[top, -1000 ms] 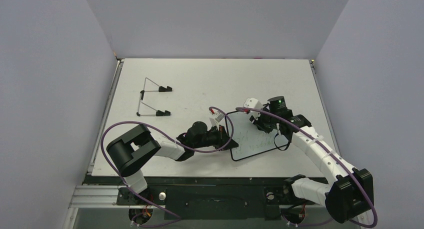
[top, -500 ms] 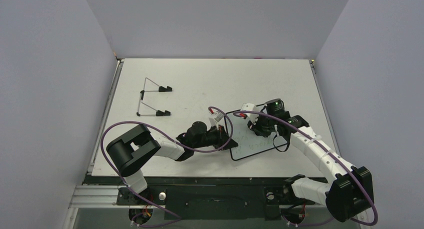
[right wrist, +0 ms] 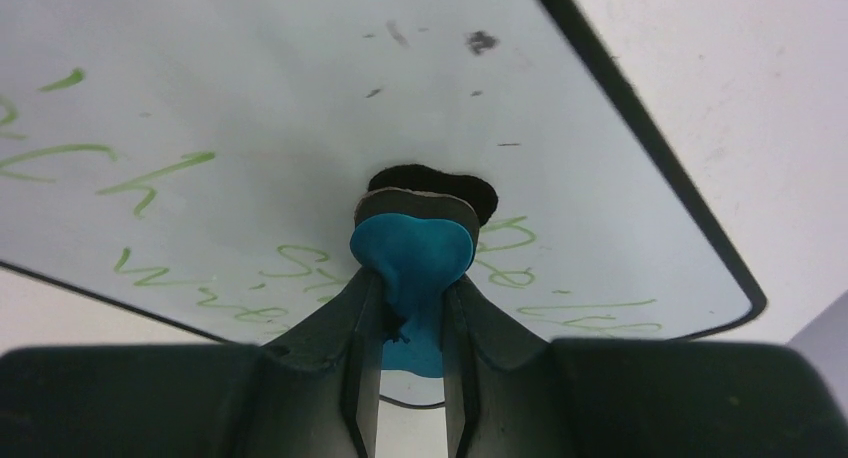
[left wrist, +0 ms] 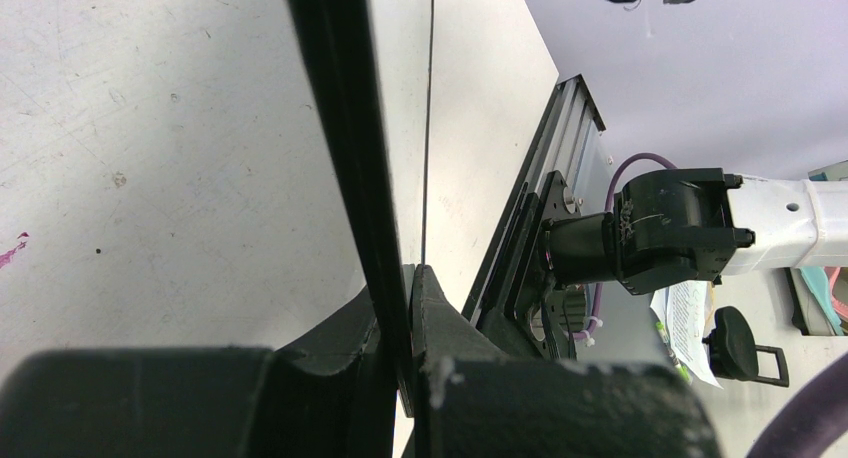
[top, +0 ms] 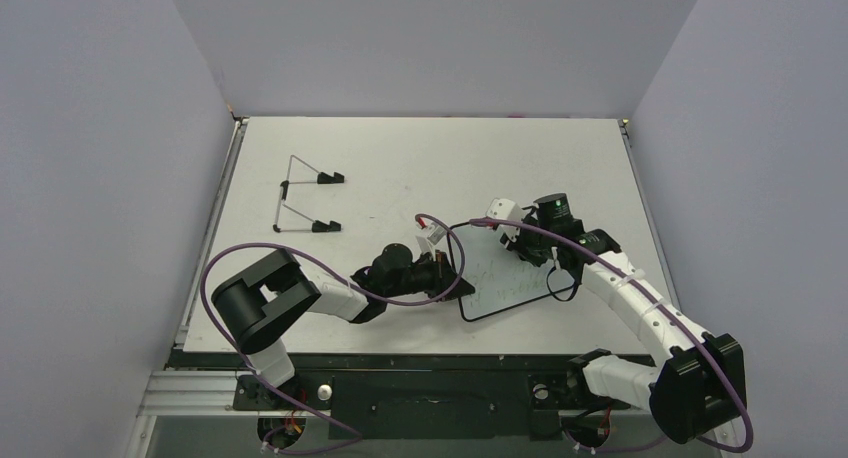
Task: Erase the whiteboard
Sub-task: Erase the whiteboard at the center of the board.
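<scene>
From above, the green writing on the whiteboard [top: 500, 290] is too small for you to read, and the left hand [top: 452, 275] and right hand [top: 521, 245] cover parts of it. The left wrist view shows its rim, cut off at the top.

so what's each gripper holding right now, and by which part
The left gripper clamps the whiteboard by its black rim at one side. The right gripper pinches the blue eraser by its rear end, front end against the board.
</scene>
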Motion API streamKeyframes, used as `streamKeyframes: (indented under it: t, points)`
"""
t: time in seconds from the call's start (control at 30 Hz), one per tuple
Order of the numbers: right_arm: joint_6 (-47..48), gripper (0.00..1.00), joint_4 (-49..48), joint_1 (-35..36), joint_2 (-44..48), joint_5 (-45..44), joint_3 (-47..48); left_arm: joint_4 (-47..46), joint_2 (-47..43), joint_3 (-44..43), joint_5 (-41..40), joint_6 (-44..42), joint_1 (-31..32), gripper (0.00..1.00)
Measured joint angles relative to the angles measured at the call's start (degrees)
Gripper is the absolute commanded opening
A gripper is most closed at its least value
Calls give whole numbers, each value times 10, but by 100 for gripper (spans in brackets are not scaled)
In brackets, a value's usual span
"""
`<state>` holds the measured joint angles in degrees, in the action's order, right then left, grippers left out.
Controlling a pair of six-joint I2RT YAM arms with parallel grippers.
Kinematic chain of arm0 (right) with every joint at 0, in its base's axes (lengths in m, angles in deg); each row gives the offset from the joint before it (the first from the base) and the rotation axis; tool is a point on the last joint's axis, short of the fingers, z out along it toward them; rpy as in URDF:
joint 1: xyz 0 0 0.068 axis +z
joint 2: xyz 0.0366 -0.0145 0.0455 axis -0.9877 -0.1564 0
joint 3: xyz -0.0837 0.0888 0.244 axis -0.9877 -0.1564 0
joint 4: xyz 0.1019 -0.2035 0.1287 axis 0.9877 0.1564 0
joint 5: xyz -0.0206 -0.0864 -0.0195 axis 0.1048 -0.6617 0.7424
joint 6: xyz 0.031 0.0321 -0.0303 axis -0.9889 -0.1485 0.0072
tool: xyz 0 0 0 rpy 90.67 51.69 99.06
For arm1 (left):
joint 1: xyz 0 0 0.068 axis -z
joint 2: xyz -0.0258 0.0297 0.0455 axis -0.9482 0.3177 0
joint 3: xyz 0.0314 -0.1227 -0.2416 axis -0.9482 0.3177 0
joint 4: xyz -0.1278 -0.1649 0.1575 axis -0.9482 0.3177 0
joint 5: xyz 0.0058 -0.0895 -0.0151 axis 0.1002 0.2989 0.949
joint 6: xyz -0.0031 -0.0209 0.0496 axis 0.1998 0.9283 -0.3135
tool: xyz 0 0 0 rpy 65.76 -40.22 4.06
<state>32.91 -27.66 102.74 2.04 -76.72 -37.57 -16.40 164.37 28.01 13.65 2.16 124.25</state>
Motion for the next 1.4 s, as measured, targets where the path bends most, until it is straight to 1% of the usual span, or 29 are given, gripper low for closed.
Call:
streamKeyframes:
  t: [0.2, 0.33, 0.5, 0.63, 0.77, 0.93, 1.07, 1.23, 1.3, 1.4]
  points:
    - [40, 0, 55, 0, -2, 71, 3, 0, -1, 0, 0, -2, 0, 0]
    - [28, 0, 53, 0, -2, 96, 3, -2, -1, 0, 0, -4, 0, 0]
    - [-64, 0, -29, -3, 19, 72, -20, -2, -1, 0, 0, -4, 0, 0]
    - [-116, 0, -95, -8, 36, 35, -42, -2, -1, 0, 0, -5, 0, 0]
    - [-154, 0, -135, -8, 36, -7, -46, -2, -1, 0, 0, -6, 1, 0]
    - [-181, 0, -157, 3, 30, -24, -46, 2, -1, -2, -2, -4, 2, 0]
    - [-183, 0, -160, 24, 30, -9, -45, 3, -1, -2, -3, -2, 2, 0]
    - [-165, 0, -145, 45, 30, 56, -39, 9, -1, -6, -6, 0, 4, 0]
    - [-146, 0, -126, 48, 29, 80, -33, 11, -1, -8, -7, 0, 5, 0]
    - [-97, 0, -73, 50, 21, 105, -13, 14, -1, -12, -9, -5, 9, 0]
